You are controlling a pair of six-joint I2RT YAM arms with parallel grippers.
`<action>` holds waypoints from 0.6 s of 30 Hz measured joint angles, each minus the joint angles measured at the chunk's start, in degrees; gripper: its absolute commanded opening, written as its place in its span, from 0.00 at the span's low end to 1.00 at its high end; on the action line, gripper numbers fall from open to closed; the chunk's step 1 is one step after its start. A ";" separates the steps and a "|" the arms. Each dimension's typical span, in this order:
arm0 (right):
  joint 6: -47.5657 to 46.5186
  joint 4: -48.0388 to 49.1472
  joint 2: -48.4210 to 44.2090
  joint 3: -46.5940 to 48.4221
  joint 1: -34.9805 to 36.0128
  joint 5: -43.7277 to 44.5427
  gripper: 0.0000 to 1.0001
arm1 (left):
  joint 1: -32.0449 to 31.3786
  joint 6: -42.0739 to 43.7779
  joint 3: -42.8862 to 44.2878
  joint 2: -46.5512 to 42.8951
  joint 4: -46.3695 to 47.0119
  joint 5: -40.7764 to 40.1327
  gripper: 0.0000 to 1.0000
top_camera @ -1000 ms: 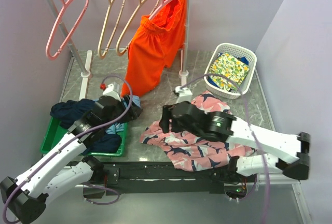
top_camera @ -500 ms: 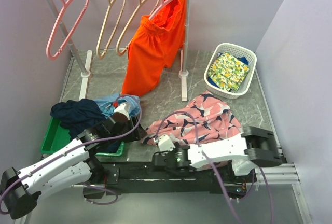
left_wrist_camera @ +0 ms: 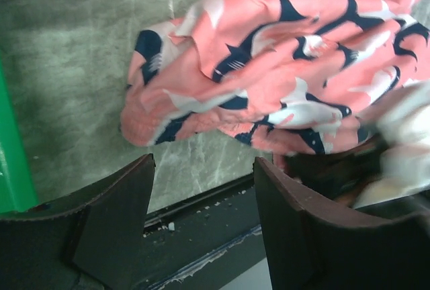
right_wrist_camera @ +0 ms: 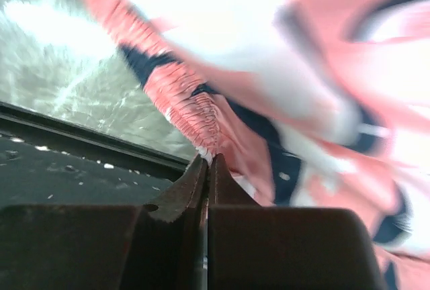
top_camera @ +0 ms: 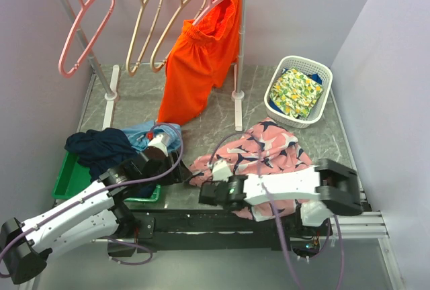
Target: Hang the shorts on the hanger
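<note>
The pink shorts (top_camera: 272,149) with the navy and white print lie crumpled on the grey table, right of centre. My right gripper (top_camera: 204,195) is low at their near-left edge, by the table's front rail. In the right wrist view it (right_wrist_camera: 210,159) is shut on the gathered waistband (right_wrist_camera: 185,105). My left gripper (top_camera: 185,173) hovers just left of the shorts (left_wrist_camera: 269,62) and stands open (left_wrist_camera: 205,169) with nothing between its fingers. Two beige hangers hang on the rail at the back; the hanger (top_camera: 134,35) on the left is bare.
Plain orange shorts (top_camera: 201,55) hang on a pink hanger at the rack's right end; another pink hanger (top_camera: 84,31) hangs at the left. A white basket (top_camera: 322,75) holds floral cloth at the back right. A green tray (top_camera: 67,176) with dark clothes sits at left.
My right gripper dropped from above the shorts to their near-left edge and shut on the waistband. My left gripper moved lower and a little toward the front.
</note>
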 measured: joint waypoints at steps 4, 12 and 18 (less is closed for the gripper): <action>-0.02 -2.38 -10.29 0.04 -5.60 1.92 0.00 | -1.70 -0.26 -0.81 0.02 2.54 0.94 0.66; -2.56 -3.87 -22.91 2.89 -19.43 6.29 0.00 | -6.05 -1.73 -3.54 2.14 5.92 0.50 0.63; -4.83 -3.91 -23.15 4.44 -22.58 6.91 0.00 | -6.32 -1.84 -3.50 5.86 7.06 -3.61 0.63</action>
